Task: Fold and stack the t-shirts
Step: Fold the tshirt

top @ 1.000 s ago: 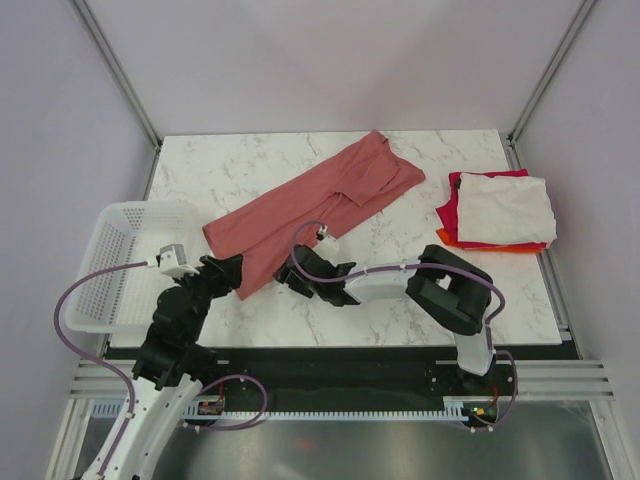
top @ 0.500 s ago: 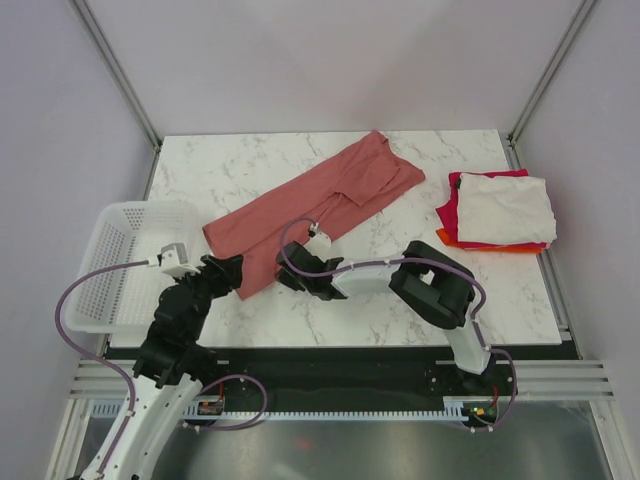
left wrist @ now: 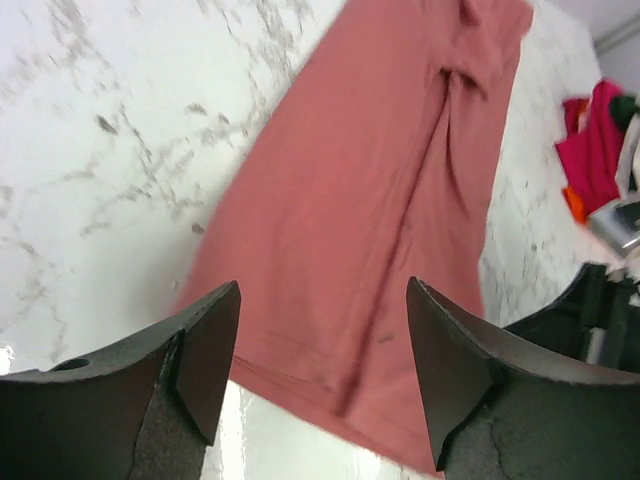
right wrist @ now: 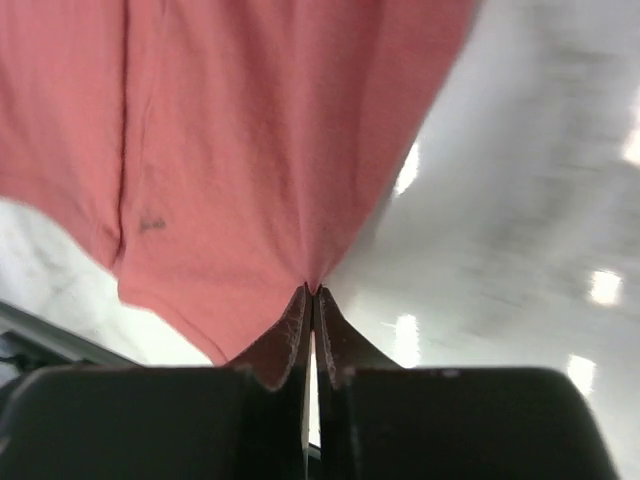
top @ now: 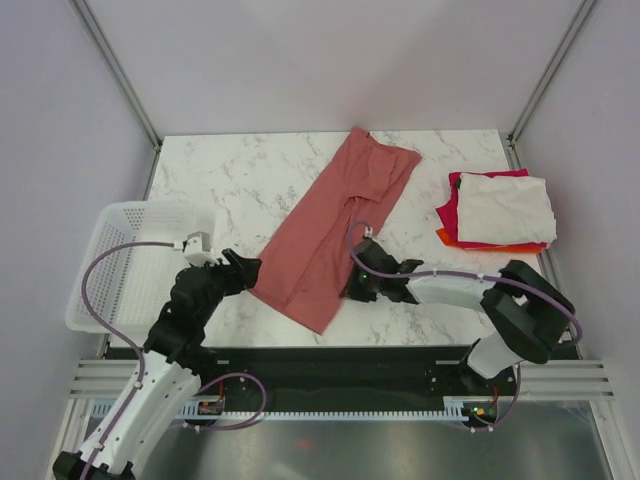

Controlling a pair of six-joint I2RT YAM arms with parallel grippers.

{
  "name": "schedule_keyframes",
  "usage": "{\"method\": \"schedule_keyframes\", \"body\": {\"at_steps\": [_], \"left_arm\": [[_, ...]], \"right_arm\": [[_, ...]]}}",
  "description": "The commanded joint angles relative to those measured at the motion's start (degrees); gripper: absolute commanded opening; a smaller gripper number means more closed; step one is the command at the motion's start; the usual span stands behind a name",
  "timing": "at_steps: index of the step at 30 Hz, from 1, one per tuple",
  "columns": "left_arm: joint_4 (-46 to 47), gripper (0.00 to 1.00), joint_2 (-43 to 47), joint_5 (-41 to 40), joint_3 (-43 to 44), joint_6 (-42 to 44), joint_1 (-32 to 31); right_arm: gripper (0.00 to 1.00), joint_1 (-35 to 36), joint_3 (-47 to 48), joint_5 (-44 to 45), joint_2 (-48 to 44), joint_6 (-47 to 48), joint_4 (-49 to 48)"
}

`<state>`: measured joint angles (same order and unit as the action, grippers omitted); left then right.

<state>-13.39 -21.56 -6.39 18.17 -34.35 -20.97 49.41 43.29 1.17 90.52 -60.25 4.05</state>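
**Red shirt pinched at one side, the other gripper waiting open**

The salmon-red shirt [top: 335,215] lies on the marble table [top: 230,180] as a long, roughly halved strip. It runs from the far middle down toward the near left edge, with a sleeve bunched at its far end.

The right gripper [top: 360,283] sits low at the strip's right side. In the wrist view its fingers are pressed together on a small tuck of the cloth, probably so it can drag or lift that side.

The left gripper [top: 244,272] hovers just beside the near left corner of the shirt. Its fingers are spread wide with nothing between them, lined up over the hem as if to take a second hold.

The stack of folded shirts [top: 503,207] rests well apart at the right, cream-white on top of magenta and orange, so the folding area is free. The mesh basket [top: 105,270] stands at the left edge.
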Motion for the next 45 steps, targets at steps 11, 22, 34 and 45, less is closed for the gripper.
{"method": "schedule_keyframes", "body": {"at_steps": [11,22,34,45], "left_arm": [[-1.6,0.7,-25.2,25.1,10.2,-1.8,-2.2],[-5.0,0.77,-20.2,15.3,7.9,-4.7,-3.1],[-4.8,0.81,-25.0,14.5,7.4,-3.5,-3.1],[-2.8,0.77,-28.0,16.0,6.7,-2.7,-3.1]], "right_arm": [[0.7,-11.8,-8.7,-7.6,-20.3,16.2,20.9],[0.7,-3.3,-14.6,-5.0,-27.2,6.0,14.8],[0.64,2.7,-15.6,-4.0,-19.7,1.5,6.2],[0.35,7.5,-16.0,-3.1,-14.1,-2.2,2.2]]}}
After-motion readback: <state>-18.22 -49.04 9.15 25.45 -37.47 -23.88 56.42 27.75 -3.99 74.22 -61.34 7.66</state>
